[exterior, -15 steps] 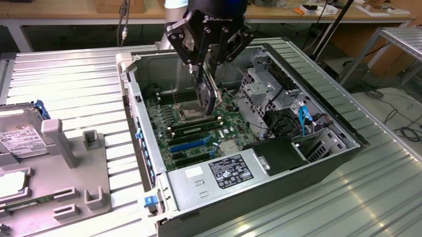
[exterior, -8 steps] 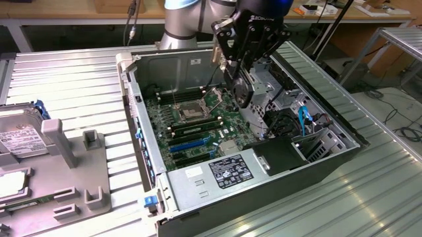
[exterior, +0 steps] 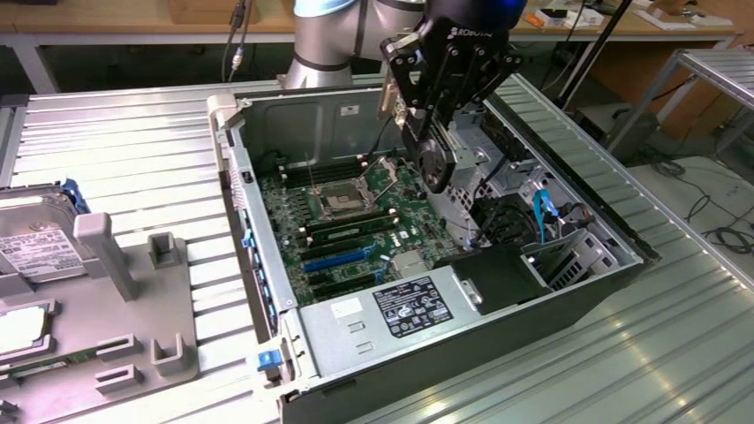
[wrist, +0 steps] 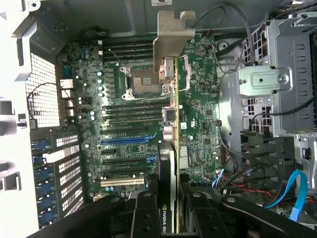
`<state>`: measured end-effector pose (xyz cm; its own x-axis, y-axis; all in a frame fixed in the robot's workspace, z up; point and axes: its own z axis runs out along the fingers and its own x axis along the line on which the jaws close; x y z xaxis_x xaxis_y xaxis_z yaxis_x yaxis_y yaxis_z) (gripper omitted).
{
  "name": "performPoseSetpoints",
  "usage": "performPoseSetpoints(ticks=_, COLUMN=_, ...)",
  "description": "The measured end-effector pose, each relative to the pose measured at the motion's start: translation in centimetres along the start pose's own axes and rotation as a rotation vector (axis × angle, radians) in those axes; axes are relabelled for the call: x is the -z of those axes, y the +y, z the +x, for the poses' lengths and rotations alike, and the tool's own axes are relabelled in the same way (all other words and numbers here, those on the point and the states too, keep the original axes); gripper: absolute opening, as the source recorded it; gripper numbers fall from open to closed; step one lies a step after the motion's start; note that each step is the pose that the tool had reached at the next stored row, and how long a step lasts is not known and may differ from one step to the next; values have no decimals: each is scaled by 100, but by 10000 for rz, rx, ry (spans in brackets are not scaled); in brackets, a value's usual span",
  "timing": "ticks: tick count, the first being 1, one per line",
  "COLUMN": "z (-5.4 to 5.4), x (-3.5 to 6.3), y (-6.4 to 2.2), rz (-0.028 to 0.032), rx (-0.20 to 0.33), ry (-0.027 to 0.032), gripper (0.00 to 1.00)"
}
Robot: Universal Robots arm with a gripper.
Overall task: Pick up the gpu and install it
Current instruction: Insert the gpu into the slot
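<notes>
My gripper (exterior: pixel 433 124) is shut on the gpu (exterior: pixel 436 166), a thin black card with a round fan on one face. It hangs edge-down above the motherboard (exterior: pixel 353 221) inside the open computer case (exterior: pixel 589 291). The card's silver end bracket (exterior: pixel 387 102) points toward the case's rear wall. In the wrist view the gpu (wrist: pixel 171 148) appears edge-on between my fingers (wrist: pixel 148 220), and its bracket (wrist: pixel 167 44) reaches over the CPU socket area. The card hovers to one side of the blue slot (wrist: pixel 124 140) and the other expansion slots, clear of the board.
Black memory slots (exterior: pixel 348 231) sit on the board. A power supply (exterior: pixel 407 309) fills the case's near corner, beside a drive cage (exterior: pixel 566 256) and a blue cable (exterior: pixel 542 212). A hard drive (exterior: pixel 35 252) rests on a grey fixture (exterior: pixel 130 291) at the exterior view's left.
</notes>
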<state>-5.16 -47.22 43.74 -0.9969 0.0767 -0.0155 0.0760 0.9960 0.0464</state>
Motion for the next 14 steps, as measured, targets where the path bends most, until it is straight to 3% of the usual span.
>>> performPoseSetpoints(ticks=8, z=0, x=0, y=0, rz=1, rx=7, ry=0, gripper=27)
performPoseSetpoints(ticks=14, z=0, x=0, y=0, rz=-5, rx=324, ry=15, gripper=27)
